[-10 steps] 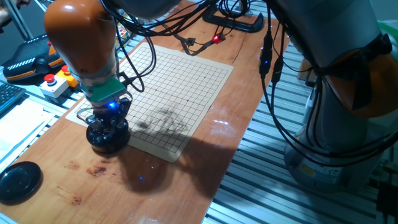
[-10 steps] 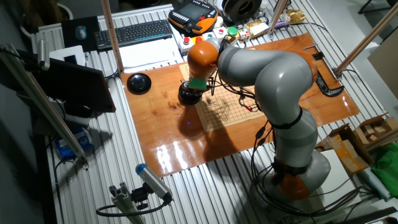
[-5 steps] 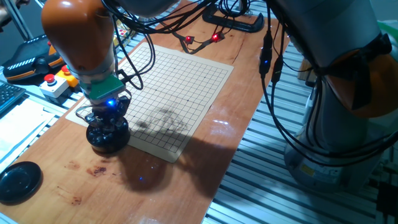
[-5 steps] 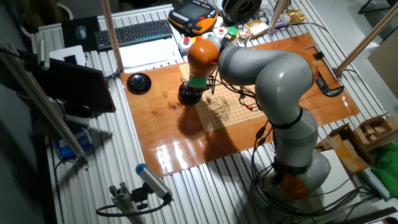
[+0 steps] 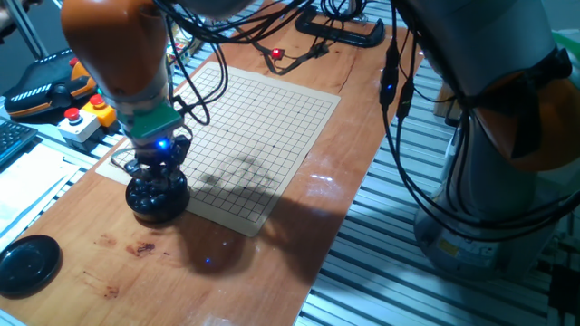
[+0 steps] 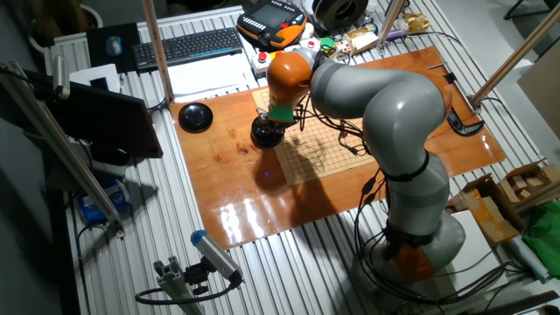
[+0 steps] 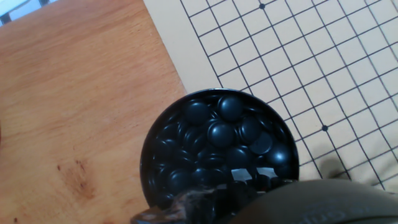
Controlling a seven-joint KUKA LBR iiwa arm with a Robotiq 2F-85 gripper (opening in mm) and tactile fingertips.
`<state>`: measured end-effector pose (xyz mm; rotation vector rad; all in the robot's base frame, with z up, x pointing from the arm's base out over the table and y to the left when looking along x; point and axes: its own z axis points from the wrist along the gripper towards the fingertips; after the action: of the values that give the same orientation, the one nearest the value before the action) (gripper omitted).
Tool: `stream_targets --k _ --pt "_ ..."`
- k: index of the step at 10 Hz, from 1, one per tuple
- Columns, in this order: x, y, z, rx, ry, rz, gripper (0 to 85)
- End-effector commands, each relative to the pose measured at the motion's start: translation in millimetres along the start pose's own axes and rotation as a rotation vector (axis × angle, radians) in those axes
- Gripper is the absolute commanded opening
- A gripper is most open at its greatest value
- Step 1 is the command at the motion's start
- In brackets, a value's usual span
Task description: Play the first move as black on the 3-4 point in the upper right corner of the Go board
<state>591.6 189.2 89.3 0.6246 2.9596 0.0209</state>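
The black stone to be played lies among many in the bowl (image 7: pixel 219 154) overlapping the Go board (image 5: pixel 263 127) edge, beneath the gripper (image 5: pixel 156 166), whose fingers' state I cannot tell; small, glossy, likely slippery, best pinched across its rim.

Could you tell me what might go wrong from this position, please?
1. The round black bowl is packed with glossy black stones, so the hand may lift two, or none.
2. The bowl sits at the edge of the beige gridded Go board; a sideways pull could nudge it.
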Motion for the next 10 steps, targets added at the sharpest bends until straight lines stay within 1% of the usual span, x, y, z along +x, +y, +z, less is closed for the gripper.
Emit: stream_targets --k 1,2,5,7,8,9,10 --pt "0.5 -0.1 -1.8 -0.002 0.001 0.003 1.0" --pt "0.7 0.6 -1.9 -0.006 -0.001 0.01 1.0" --pt "-5.0 1.8 8.8 -0.025 -0.022 0.014 1.0" --pt "-5.0 1.4 8.4 -0.017 -0.016 0.003 13.0" --pt "-4.3 2.0 8.4 -0.015 -0.017 0.002 14.0" --pt "-4.1 2.6 9.2 -0.013 -0.018 0.002 10.7" --pt "-4.4 3.4 11.4 -0.015 -0.017 0.005 9.7"
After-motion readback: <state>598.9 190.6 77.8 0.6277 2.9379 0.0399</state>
